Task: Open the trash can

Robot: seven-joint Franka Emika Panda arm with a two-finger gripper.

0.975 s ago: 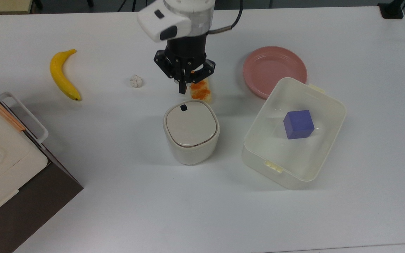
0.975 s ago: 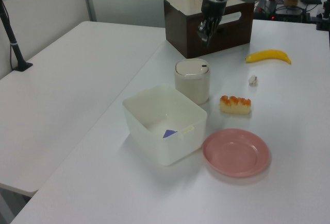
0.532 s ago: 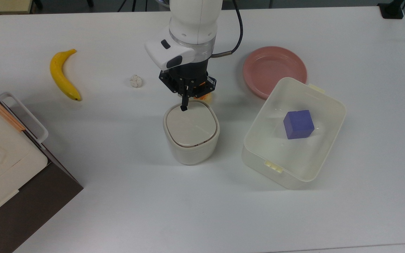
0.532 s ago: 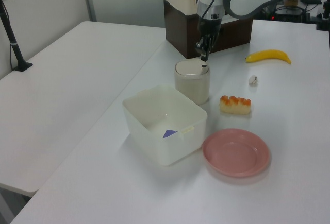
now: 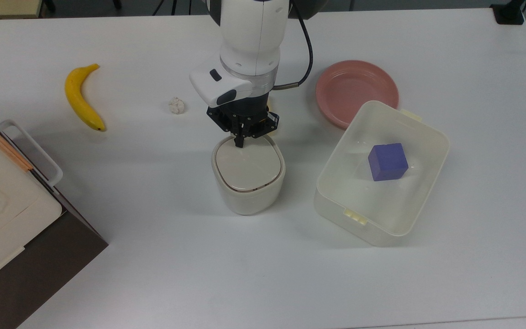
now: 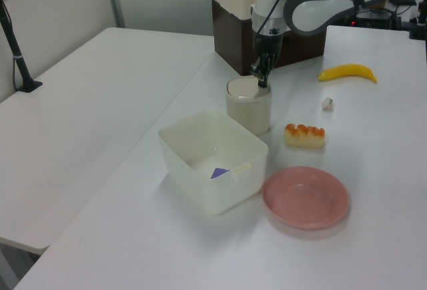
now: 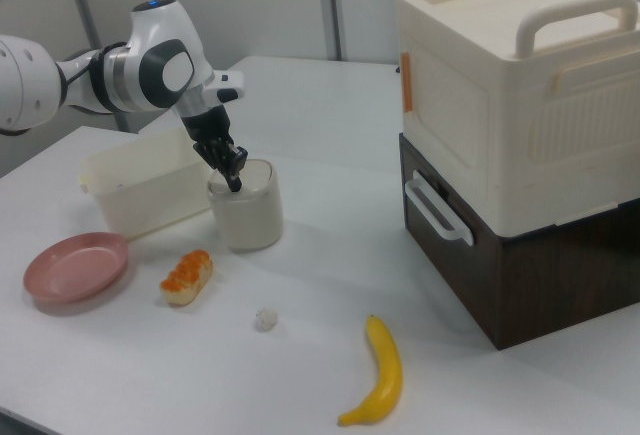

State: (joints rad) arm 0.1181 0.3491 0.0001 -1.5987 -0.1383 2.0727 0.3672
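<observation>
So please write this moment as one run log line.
gripper: shut, tip on can rim | trash can: lid closed | step: press button

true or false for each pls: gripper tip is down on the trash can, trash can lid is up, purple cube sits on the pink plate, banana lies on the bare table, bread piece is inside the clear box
1. The gripper tip is down at the trash can rim: true.
2. The lid is up: false, it lies flat and closed.
3. The purple cube sits on the pink plate: false, it is inside the translucent box; nothing sits on the plate.
4. The banana lies on the bare table: true.
5. The bread piece is inside the box: false, it lies on the table beside the trash can.
</observation>
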